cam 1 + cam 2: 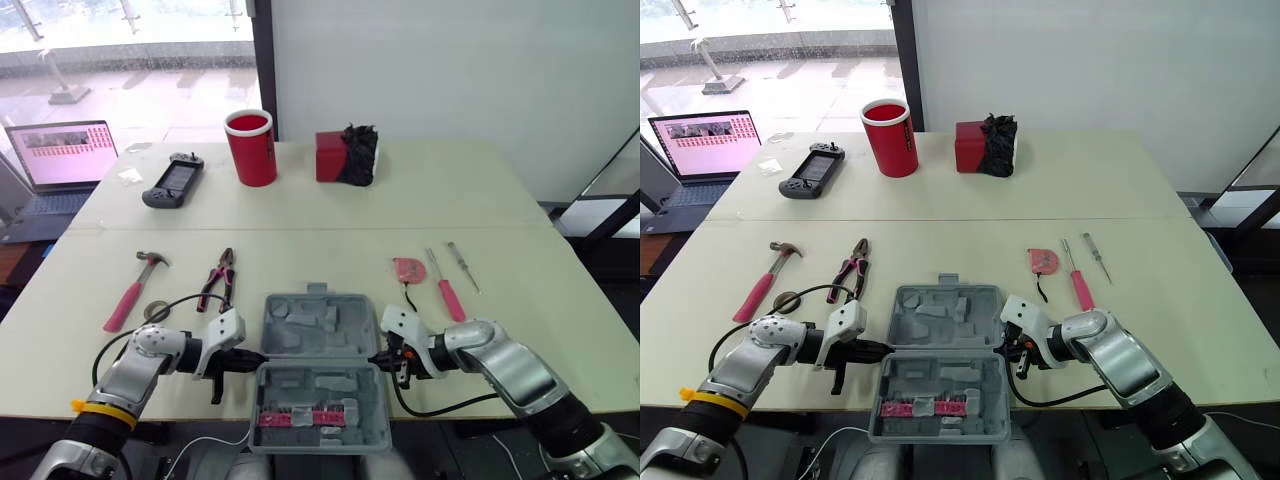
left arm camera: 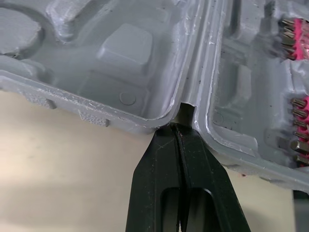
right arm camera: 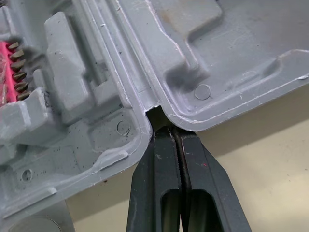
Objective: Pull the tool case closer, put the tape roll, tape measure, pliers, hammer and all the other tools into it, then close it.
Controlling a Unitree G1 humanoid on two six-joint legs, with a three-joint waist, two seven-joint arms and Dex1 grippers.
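Open grey plastic tool case [image 1: 300, 385] sits at the near edge of the cream desk [image 1: 330, 215], lying flat. Its near half, with the pink bit strip [image 1: 305, 417], overhangs that edge. The moulded pockets are otherwise empty.

Left tool [image 1: 258, 356] and right tool [image 1: 375, 358] flank the case. Each has its fingers pressed together, gripping nothing, with the tips poked into the hinge notch on its side. My read is that hooking both hinge ends lets the case slide straight without skewing. The pull looks about done, and any closer risks tipping it off the edge.

Nothing is loaded yet. Left of the case:
- small grey tape roll [image 1: 155, 311]
- pink-handled hammer [image 1: 133, 290]
- pink-and-black pliers [image 1: 218, 280]

To the right, a bit farther back:
- red tape measure [image 1: 408, 269]
- pink-handled screwdriver [image 1: 445, 287]
- thin clear-handled screwdriver [image 1: 463, 266]

All lie apart from one another, so single picks look easy.

On or beside the far desk, unrelated:
- black handheld controller [image 1: 173, 181]
- red cup [image 1: 250, 148]
- red box [image 1: 335, 157]
- open laptop [image 1: 62, 155]
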